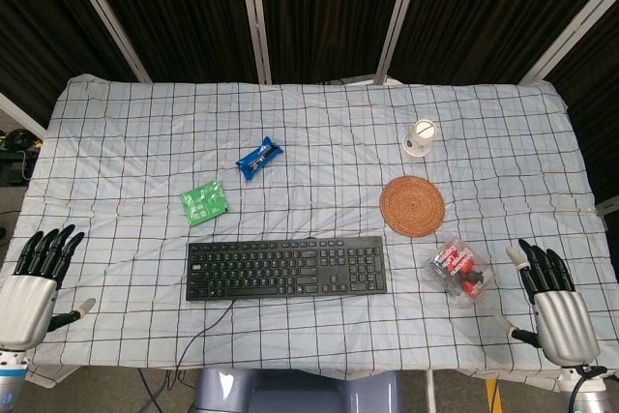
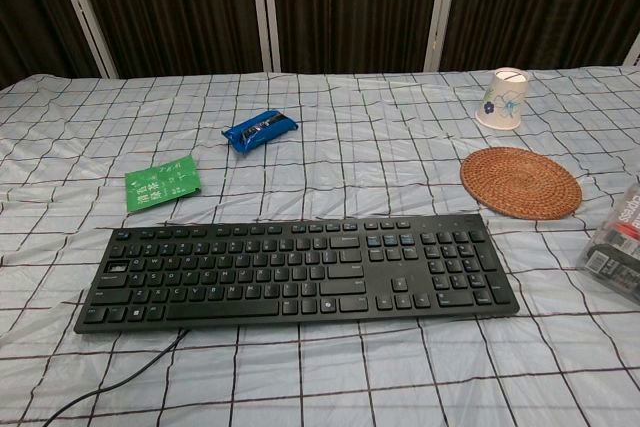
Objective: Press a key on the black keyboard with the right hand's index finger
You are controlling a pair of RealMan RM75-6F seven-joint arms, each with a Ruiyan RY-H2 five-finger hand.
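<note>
The black keyboard [image 1: 286, 268] [image 2: 297, 270] lies flat near the table's front edge, its cable trailing off the front left. My right hand [image 1: 553, 297] hovers at the front right corner of the table, fingers spread and holding nothing, well to the right of the keyboard. At the front left corner my left hand [image 1: 34, 282] is likewise spread and empty. Neither hand appears in the chest view.
A clear plastic box with red contents [image 1: 460, 270] [image 2: 622, 244] lies between the keyboard and my right hand. Behind it sit a woven round coaster [image 1: 412, 206] [image 2: 520, 182] and an upturned paper cup [image 1: 420, 137] [image 2: 502, 98]. A blue snack packet [image 1: 259, 157] [image 2: 259, 131] and green packet [image 1: 203, 203] [image 2: 162, 183] lie back left.
</note>
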